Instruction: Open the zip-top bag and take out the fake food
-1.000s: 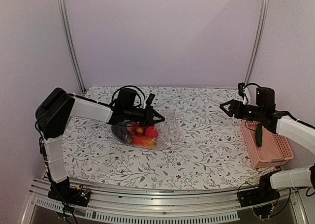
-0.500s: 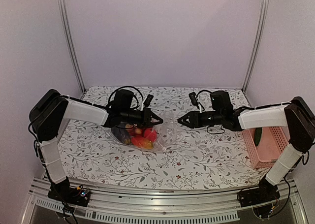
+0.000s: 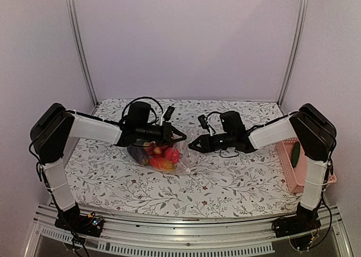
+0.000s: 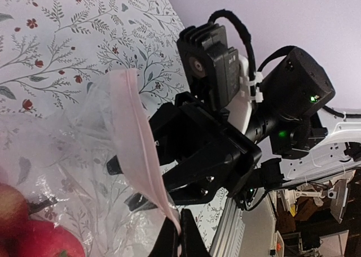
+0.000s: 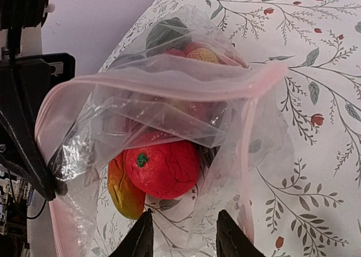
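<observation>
Where the floral-print table (image 3: 237,172) carries the zip-top bag (image 3: 181,156), the bag sits left of centre with its mouth turned toward the right arm. At the bag's upper rim the left gripper (image 3: 181,136) is clenched on the pink zip strip (image 4: 135,133). Its wrist view shows the two fingertips (image 4: 189,245) pressed together with the strip pinched between them, holding that side of the mouth up.

Facing the bag's opening from the right, the right gripper (image 5: 185,240) has its jaws parted. Clear film from the bag's lower lip lies in the gap; whether the fingers press on that film I cannot tell.

Inside the bag lies the fake food (image 3: 163,155). A red tomato (image 5: 163,166) with a green stem patch sits nearest the mouth, and an orange-yellow piece (image 5: 123,192) lies just beside it. A dark green piece (image 5: 166,34) and a pale yellow bumpy one (image 5: 203,55) lie deeper, toward the bag's closed end. Red apple-like rounds (image 4: 28,234) show through the film in the left wrist view.

Far to the right of the bag, at the table's right edge, stands a pink mesh basket (image 3: 307,175) holding a green cucumber (image 3: 295,154), well apart from the bag.
</observation>
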Robot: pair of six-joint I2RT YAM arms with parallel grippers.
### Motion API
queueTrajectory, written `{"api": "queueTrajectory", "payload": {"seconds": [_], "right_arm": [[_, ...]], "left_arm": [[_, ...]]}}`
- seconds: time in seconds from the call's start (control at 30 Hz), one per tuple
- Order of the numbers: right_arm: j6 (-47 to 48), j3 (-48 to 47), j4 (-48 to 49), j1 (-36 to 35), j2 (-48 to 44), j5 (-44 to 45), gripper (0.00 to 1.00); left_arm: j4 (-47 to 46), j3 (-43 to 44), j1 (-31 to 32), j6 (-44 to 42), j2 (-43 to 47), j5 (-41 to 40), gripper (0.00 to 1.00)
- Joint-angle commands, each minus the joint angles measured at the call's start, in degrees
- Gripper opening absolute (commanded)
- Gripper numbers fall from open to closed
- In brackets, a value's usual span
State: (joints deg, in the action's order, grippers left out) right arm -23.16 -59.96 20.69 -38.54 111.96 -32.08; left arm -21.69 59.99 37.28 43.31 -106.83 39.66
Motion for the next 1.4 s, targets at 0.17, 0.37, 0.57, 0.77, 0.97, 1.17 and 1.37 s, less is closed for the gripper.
{"api": "queueTrajectory", "payload": {"seconds": [0.17,0.37,0.57,0.77,0.97,1.17,1.37], "right_arm": [[0.11,1.40,1.09,-1.17,-3.13,2.37,0.37],[0.61,-1.18,1.00,-2.17,-2.20,-0.86,0.37],[0.68,-6.26,1.08,-4.33,3.76,-0.76,0.37],[1.38,-8.44,1.26,-4.89,7.14,0.33,0.38],[3.28,-10.39,1.63,-6.54,10.31,0.63,0.55],[3.38,-11.60,2.59,-7.63,12.84,2.02,0.68],[3.82,-13.40,2.20,-8.71,15.21,6.07,0.78]], "left_arm": [[-1.83,-1.43,0.19,0.42,1.82,-0.07,0.00],[-3.00,-1.36,0.12,0.74,1.88,0.71,0.00],[-4.94,-1.91,0.00,1.68,2.70,1.97,0.00],[-10.17,-3.81,-0.51,4.13,2.96,3.97,0.00],[-17.31,-5.92,-1.64,8.80,1.58,6.24,0.00],[-20.01,-7.33,-2.36,10.58,1.29,6.48,0.00],[-20.74,-7.85,-2.44,10.96,0.88,6.31,0.00]]}}
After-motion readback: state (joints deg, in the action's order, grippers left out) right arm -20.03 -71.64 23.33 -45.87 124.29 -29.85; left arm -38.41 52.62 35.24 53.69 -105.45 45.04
